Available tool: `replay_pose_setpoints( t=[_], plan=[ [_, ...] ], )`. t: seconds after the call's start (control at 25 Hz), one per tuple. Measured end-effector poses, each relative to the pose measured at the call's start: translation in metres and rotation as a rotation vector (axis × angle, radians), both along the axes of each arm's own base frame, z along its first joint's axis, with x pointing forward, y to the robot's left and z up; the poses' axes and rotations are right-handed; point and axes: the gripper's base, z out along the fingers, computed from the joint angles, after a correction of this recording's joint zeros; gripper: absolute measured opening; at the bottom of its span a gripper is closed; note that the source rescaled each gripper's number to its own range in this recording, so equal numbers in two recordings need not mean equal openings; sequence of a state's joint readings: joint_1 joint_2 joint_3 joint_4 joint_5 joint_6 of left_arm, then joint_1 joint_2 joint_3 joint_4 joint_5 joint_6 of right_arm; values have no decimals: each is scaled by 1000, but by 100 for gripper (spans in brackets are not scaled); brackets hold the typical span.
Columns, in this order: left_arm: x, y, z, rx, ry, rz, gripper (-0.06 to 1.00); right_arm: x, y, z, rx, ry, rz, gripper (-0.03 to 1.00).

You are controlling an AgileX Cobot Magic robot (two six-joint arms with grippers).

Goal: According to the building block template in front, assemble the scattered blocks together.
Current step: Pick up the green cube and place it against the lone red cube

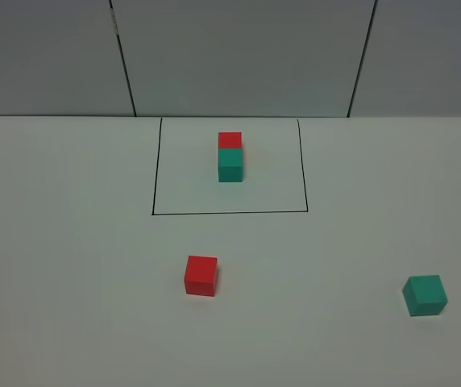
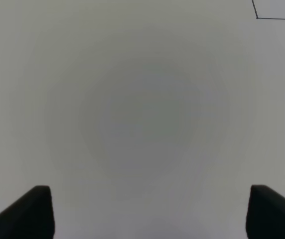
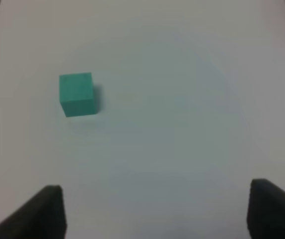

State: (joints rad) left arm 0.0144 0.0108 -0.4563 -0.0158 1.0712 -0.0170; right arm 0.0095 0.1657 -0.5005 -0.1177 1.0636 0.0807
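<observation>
The template is a red cube joined to a teal cube inside a thin black drawn rectangle at the back centre of the white table. A loose red cube sits in front of the rectangle. A loose teal cube sits at the front right and also shows in the right wrist view. My left gripper is open over bare table, holding nothing. My right gripper is open and empty, with the teal cube ahead of it and apart from its fingers. Neither arm shows in the exterior high view.
A corner of the black rectangle line shows in the left wrist view. A grey panelled wall stands behind the table's far edge.
</observation>
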Motion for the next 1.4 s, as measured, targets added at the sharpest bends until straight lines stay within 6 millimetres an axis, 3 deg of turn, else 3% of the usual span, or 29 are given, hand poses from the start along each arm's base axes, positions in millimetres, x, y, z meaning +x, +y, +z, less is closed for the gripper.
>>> replay_pose_setpoints(
  t=[0.4,0.6,0.96,1.2,1.4],
  plan=[
    [0,0,0,-1,0,1,94,17,5,-1,-53,93,108,100],
    [0,0,0,-1,0,1,94,35,4,4,-76,161,116,100],
    [0,0,0,-2,0,1,94,94,-4,9,-254,396,183,100],
    [0,0,0,-2,0,1,94,141,-12,-8,-386,611,254,100],
    [0,0,0,-2,0,1,94,169,-16,-26,-515,762,351,100]
  ],
)
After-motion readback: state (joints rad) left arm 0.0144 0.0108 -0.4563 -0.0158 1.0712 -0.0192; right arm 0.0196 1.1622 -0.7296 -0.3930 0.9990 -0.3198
